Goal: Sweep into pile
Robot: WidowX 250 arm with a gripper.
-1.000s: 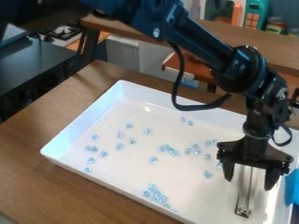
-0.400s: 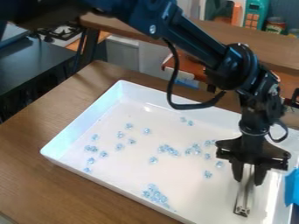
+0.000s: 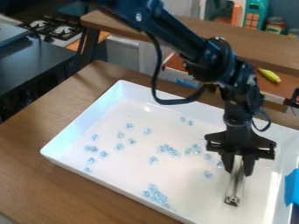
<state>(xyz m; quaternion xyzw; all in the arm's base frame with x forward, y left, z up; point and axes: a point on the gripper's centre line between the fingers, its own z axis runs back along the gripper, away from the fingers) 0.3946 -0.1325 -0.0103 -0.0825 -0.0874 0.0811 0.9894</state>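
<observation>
- One big white tray (image 3: 93, 116), shallow, set at a slant on wood worktop (image 3: 35, 188).
- Inside tray: many small pale-blue bits (image 3: 153, 194), spread out in clumps and singles. Densest clump near tray's front wall. Looser ones at mid-floor, more singles toward view's left, a pair toward far wall.
- Also inside tray outline: slim metal tool (image 3: 234, 186), near-upright, at view's right of most bits. Contact between lower end and tray floor: can't tell.
- Hand (image 3: 236, 169) pinching tool's upper part, over tray's right-hand part, pointing down. Nearest bits just beside, toward view's left.
- Edges: raised walls all round. Well apart from left wall, nearer to right one. White floor between clumps and walls, wider stretch between front clump and tool.
- Blue item (image 3: 292, 187) at view's right edge, beside tray.
- Room behind: wooden ledge (image 3: 192, 31), stove (image 3: 61, 29) at upper left, yellow item (image 3: 269, 75) on lower reddish-brown surface (image 3: 286, 89).
</observation>
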